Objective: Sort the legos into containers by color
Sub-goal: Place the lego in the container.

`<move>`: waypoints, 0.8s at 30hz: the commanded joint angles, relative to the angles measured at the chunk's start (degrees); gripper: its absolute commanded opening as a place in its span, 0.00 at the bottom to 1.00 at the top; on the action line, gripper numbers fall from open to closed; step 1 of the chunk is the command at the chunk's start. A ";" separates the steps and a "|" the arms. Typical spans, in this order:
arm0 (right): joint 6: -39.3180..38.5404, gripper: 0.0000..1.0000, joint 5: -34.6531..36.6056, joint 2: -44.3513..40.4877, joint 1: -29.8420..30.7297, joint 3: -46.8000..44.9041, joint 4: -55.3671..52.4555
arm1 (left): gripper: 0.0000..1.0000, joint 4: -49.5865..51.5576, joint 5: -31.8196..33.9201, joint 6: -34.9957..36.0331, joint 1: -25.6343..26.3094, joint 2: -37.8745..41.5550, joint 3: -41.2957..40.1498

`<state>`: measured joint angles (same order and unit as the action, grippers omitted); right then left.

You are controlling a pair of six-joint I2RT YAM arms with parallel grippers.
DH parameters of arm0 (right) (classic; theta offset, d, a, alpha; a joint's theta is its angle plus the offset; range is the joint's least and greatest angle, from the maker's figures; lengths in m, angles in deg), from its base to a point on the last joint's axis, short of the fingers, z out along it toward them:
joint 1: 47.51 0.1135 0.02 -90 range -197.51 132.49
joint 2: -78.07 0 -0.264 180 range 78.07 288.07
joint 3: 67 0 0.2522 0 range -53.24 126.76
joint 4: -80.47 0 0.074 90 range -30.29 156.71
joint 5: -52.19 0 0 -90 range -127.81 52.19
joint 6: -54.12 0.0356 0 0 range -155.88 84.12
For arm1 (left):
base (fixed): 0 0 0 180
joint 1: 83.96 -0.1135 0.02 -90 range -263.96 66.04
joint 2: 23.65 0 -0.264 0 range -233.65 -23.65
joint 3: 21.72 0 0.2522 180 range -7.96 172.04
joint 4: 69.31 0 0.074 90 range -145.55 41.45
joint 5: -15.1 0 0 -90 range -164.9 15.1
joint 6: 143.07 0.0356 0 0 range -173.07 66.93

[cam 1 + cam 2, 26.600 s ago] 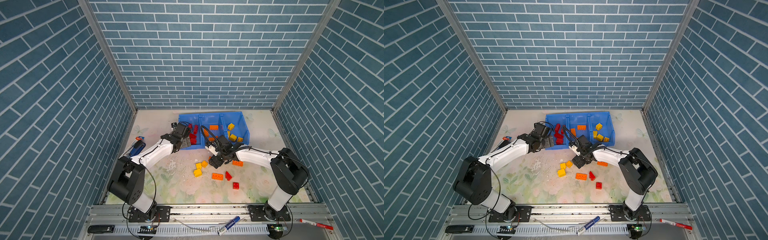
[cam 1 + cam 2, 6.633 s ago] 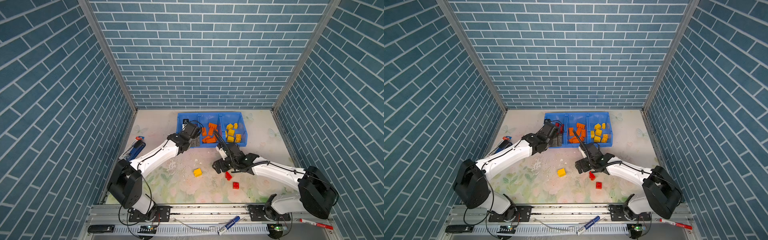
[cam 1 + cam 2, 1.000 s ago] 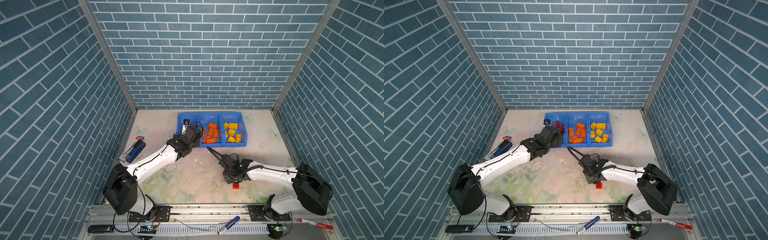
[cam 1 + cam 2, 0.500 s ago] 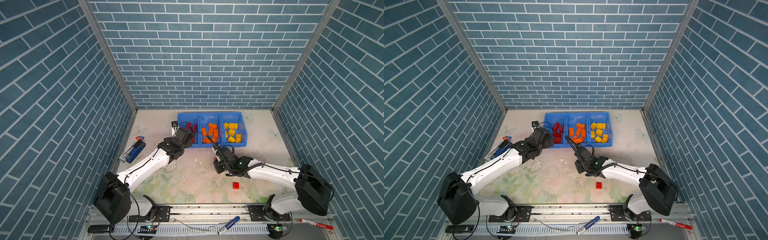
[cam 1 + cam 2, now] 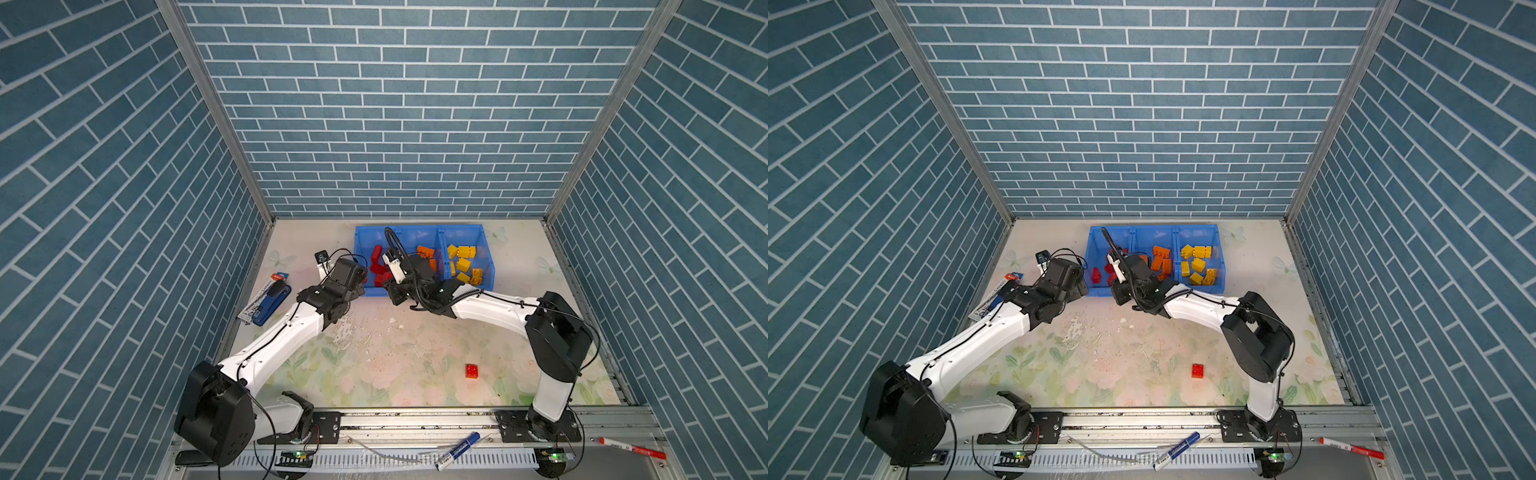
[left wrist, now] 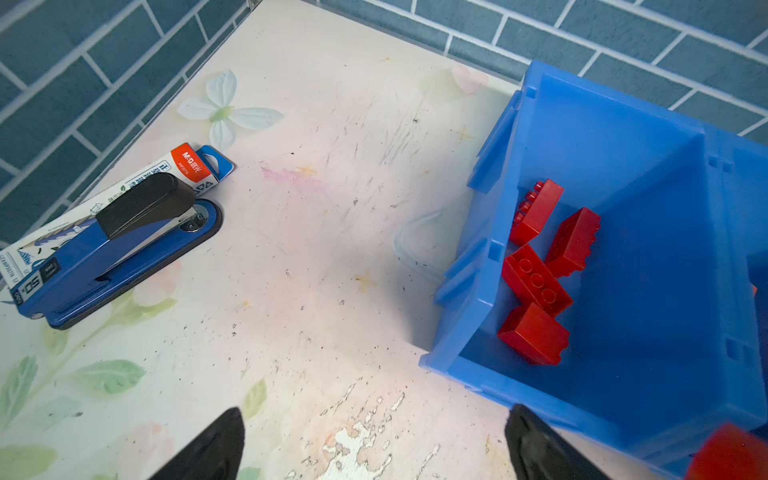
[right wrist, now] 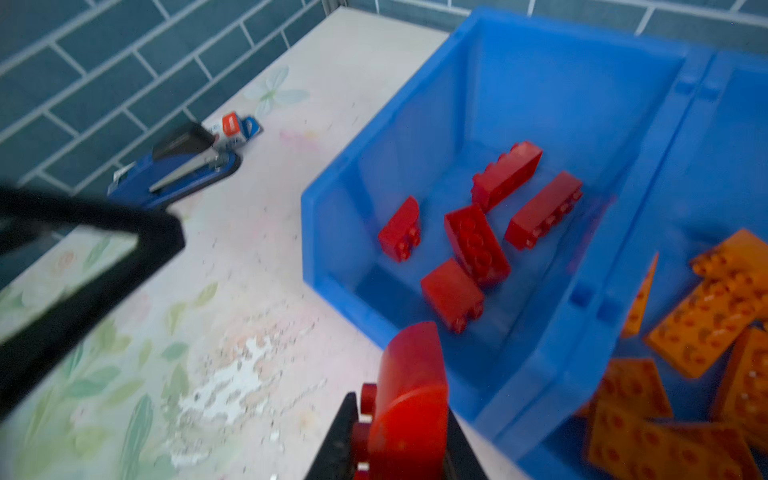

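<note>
Clamping a curved red lego (image 7: 409,390) in the right gripper (image 7: 399,440), just at the containers' (image 7: 328,232) front rim by the red compartment. Holding the left gripper (image 6: 374,436) spread wide and empty beside that same corner. Leaving a loose red lego (image 5: 471,370) lying well apart from the containers.

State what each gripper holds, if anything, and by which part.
The right gripper pinches a red curved lego by its two opposite sides, rounded end protruding. The left gripper is open and holds nothing.

Containers (image 7: 540,83): smooth, slightly glossy plastic. Legos (image 7: 477,245): glossy plastic. Counter (image 6: 311,257): matt floral print, scuffed, flaking.
</note>
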<state>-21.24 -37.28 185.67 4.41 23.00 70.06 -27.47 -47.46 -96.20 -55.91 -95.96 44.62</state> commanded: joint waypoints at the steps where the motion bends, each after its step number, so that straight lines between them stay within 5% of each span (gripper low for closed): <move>1: -2.49 0.27 0.20 4.66 -1.73 8.74 -3.20 | 0.99 3.18 1.34 -0.58 -0.53 0.74 -0.20; 8: -3.32 0.34 -2.09 16.07 -5.31 26.42 -8.57 | 0.99 3.83 -0.01 -0.43 -0.72 -0.09 0.07; 13: -8.02 0.63 -7.43 22.15 -5.52 39.81 -20.26 | 0.99 2.34 -4.03 1.98 -0.70 -0.77 0.51; 17: -9.18 0.71 -9.40 15.58 -5.60 33.93 -19.24 | 0.99 -2.91 -9.48 5.33 -0.71 -0.20 -1.59; 24: -5.37 0.78 -8.84 -5.32 -5.50 7.68 -17.56 | 0.99 -11.28 -20.72 10.44 -0.52 -1.11 -4.01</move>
<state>-28.17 -45.78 188.53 -1.32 38.09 53.12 -33.86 -61.60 -89.49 -56.30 -96.51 41.65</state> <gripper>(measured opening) 0.779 0.994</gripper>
